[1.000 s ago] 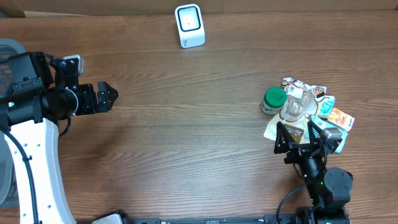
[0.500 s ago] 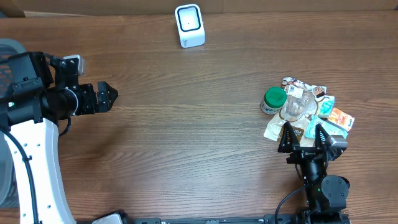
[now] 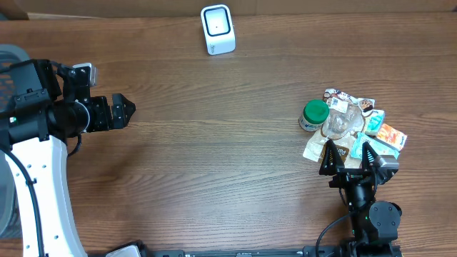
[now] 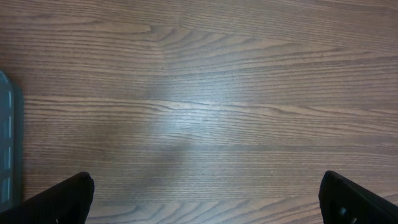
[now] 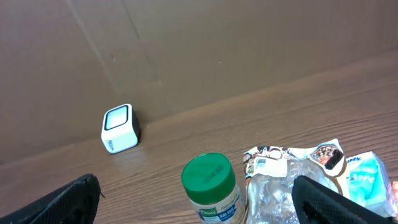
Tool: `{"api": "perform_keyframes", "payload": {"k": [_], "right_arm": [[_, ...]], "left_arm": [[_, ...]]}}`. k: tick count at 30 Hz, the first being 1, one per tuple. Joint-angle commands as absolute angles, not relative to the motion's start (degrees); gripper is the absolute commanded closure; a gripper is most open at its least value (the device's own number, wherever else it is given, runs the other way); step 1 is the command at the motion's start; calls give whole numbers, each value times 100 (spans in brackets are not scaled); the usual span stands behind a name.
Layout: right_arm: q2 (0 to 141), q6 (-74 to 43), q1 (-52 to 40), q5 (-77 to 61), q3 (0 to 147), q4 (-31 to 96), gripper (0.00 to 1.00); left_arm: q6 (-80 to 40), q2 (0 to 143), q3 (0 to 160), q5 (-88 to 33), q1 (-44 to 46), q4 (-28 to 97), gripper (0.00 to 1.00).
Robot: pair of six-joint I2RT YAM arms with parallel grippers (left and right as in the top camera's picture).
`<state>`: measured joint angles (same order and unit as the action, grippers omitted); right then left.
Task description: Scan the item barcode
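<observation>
The left gripper (image 3: 123, 112) hung over the left part of the wooden table (image 3: 228, 171), pointing toward the middle, with its jaws spread wide and nothing between them. In its wrist view only the two dark fingertips (image 4: 71, 196) showed at the bottom corners, with bare wood grain beneath and the edge of a grey object (image 4: 5, 149) at the far left. The right gripper (image 3: 348, 153) stood at the near right of the table, jaws equally wide apart and holding nothing. Its fingertips (image 3: 328, 151) sat right at the near edge of a heap of small goods (image 3: 350, 128), though the pictures did not show whether they touched it. At the left of the heap stood a green-lidded jar (image 3: 314, 114), upright. A crumpled clear plastic piece (image 3: 341, 121) was just beside it, and a teal packet (image 3: 372, 123) and an orange packet (image 3: 392, 135) lay to the right. Printed sachets (image 3: 343, 97) lay along the far side. In the right wrist view the jar's green lid (image 5: 210, 176) appeared between the two fingers, near the camera. The white scanner (image 3: 218, 29) sat at the far edge of the table, well apart from the heap and from both arms, close to a brown cardboard wall (image 5: 236, 50), with its dark-rimmed window facing up
</observation>
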<state>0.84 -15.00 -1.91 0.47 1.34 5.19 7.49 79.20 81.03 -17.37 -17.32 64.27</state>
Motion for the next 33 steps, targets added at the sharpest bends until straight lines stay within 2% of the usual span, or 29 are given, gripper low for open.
{"api": "perform_keyframes", "payload": {"k": [1, 15, 26, 33], "right_arm": [[16, -1472, -169, 123, 58, 480, 0], [16, -1472, -169, 123, 58, 480, 0], [16, -1472, -169, 123, 58, 480, 0], [16, -1472, -169, 123, 58, 480, 0]], "left_arm": [[834, 7911, 8141, -1743, -1712, 6425, 0], [834, 7776, 8141, -1741, -1686, 6427, 0], [834, 5325, 8138, -1741, -696, 6429, 0], [834, 4119, 8138, -1741, -670, 6670, 0]]}}
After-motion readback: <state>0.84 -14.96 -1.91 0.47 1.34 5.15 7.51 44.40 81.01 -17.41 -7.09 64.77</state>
